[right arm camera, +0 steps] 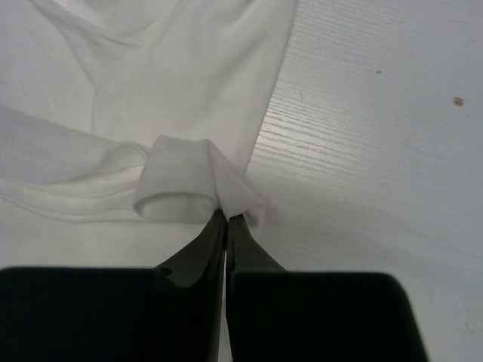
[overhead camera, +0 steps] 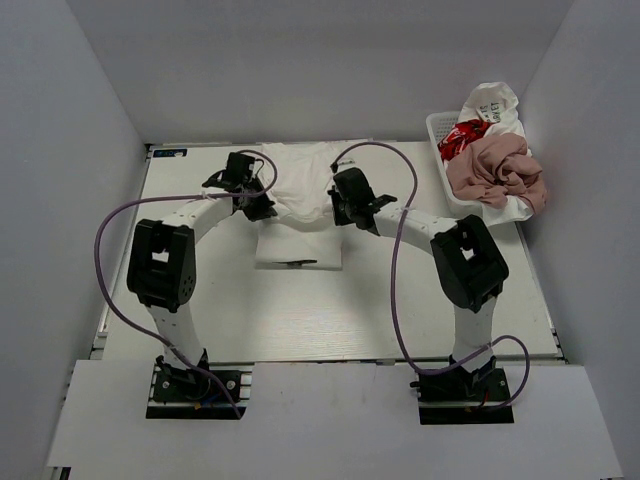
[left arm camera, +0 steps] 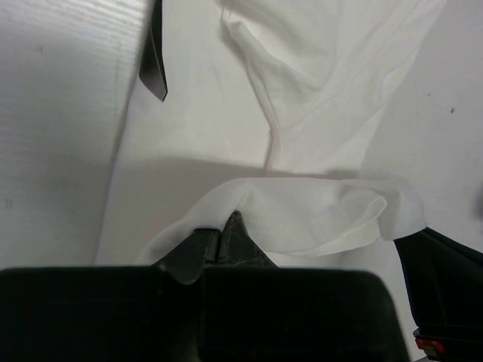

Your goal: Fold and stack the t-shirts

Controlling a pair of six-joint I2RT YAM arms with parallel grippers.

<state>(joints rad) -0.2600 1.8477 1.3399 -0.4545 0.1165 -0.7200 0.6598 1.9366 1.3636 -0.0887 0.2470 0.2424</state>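
While both hands grip it, the white t-shirt (overhead camera: 300, 185) lies at the upper middle of the top view, a narrower part with a small black mark reaching down toward the centre of the desk (overhead camera: 300, 320). On its left side the left hand (left arm camera: 221, 235) is clenched on a bunched edge; on its right the right hand (right arm camera: 226, 220) pinches a rolled edge. Folding looks only begun: the cloth is rumpled and no finished stack shows. At the upper right a basket (overhead camera: 436, 128) holds the pink t-shirt (overhead camera: 495, 170), the red-printed t-shirt (overhead camera: 463, 136) and the lettered t-shirt (overhead camera: 492, 104) — all three, I judge, not yet folded.
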